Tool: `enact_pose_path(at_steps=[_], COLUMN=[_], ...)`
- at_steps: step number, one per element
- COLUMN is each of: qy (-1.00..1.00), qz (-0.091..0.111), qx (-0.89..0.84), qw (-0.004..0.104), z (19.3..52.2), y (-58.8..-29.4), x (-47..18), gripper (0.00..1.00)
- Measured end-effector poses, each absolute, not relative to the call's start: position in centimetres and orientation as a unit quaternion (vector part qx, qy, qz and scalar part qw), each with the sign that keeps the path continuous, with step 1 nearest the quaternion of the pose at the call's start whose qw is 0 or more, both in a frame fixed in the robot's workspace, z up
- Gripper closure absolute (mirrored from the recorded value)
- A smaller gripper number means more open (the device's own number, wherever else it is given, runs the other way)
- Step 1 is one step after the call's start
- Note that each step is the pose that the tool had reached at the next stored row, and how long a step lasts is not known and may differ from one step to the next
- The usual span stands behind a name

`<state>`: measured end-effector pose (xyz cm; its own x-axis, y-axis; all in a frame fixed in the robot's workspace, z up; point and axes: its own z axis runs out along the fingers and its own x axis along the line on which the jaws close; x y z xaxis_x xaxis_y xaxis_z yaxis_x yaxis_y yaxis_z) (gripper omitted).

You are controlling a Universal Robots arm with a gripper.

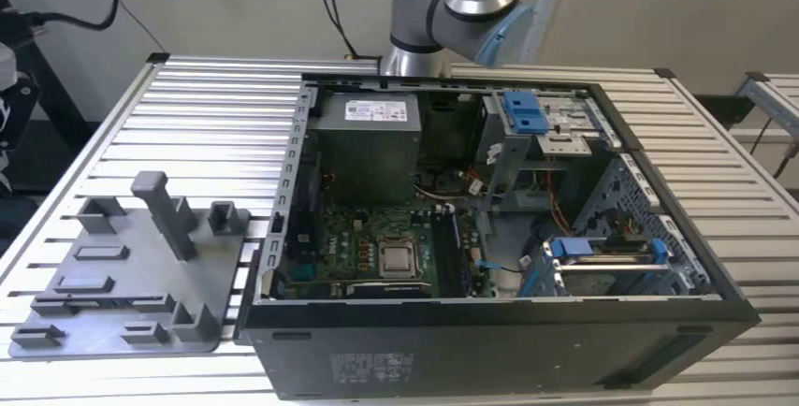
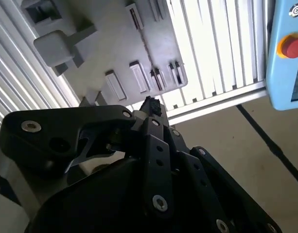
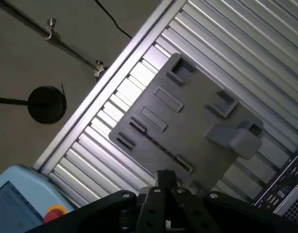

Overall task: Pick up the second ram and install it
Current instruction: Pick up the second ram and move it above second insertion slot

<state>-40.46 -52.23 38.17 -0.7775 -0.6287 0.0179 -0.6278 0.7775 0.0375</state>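
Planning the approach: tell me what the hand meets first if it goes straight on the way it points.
Probably the grey fixture plate: the hand points at it in the first wrist view, though depth is unclear.

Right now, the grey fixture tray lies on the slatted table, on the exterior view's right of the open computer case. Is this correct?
Not quite. The grey fixture tray lies on the exterior view's left of the open computer case, not on its right, as the exterior view shows. The rest holds: it lies on the slatted table.
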Motion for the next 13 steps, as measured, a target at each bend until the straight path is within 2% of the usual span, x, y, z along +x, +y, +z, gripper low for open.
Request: enact_pose_path(at_steps=[13], qy=[-0.926], qz=[-0.013], qx=[0.377], qw=[0.016], z=[38.18], y=[-52.21], x=[-40.46], gripper=[0.89])
